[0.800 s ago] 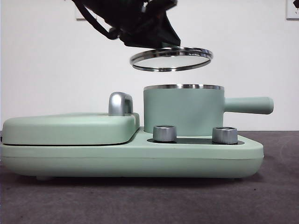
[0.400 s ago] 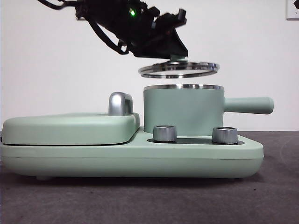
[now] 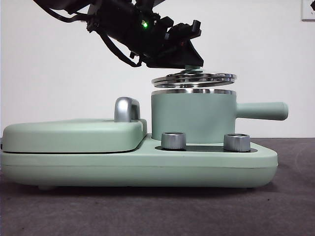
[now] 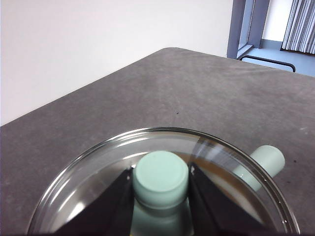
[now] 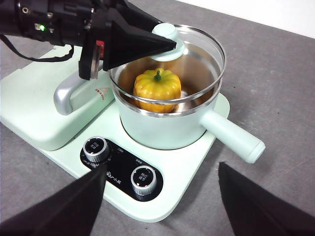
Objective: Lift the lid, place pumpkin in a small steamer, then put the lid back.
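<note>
**Lid nearly back on the steamer**

Lid (image 3: 194,78) hangs tilted just above the small steamer (image 3: 192,118), its knob clamped by the left gripper (image 4: 161,179). Pumpkin (image 5: 157,88) sits inside. Next: level, lower, release. The right gripper (image 5: 160,204) waits nearby, jaws wide apart and empty.

No readable text. The black control panel (image 5: 123,172) on the appliance base (image 5: 182,196) has small white print by its two silver knobs (image 5: 96,149), too small and blurred to read. Small white characters mark the middle of each knob top, no legible numbers. A faint arrow-like mark sits on the flat cover (image 5: 29,108) near its handle (image 5: 66,96), unreadable.
</note>
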{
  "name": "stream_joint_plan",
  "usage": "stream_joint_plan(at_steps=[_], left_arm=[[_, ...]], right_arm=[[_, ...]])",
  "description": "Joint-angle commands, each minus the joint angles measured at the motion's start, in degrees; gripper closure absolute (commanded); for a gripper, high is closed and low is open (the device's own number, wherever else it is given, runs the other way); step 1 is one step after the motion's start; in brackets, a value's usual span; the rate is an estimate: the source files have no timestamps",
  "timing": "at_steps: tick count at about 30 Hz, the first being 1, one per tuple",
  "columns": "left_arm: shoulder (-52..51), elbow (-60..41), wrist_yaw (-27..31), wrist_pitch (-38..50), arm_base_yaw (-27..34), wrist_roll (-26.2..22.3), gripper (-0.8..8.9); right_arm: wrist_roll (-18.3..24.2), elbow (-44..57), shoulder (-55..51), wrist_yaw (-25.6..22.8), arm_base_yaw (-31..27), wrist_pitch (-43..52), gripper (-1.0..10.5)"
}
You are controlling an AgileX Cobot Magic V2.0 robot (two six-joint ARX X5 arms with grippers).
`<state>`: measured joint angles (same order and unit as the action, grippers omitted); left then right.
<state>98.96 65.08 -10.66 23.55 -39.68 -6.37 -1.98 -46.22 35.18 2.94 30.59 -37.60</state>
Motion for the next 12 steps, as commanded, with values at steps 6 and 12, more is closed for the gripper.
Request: stream_joint_plan(at_steps=[6, 12], left_arm=[[0.5, 1.81, -0.17, 1.42, -0.57, -0.44, 8.04], [0.57, 1.81, -0.22, 1.49, -0.57, -0.48, 8.04]], right_arm=[[-0.79, -0.15, 0.28, -0.02, 0.39, 0.22, 6.0], [-0.79, -0.15, 0.28, -0.04, 0.39, 0.22, 6.0]])
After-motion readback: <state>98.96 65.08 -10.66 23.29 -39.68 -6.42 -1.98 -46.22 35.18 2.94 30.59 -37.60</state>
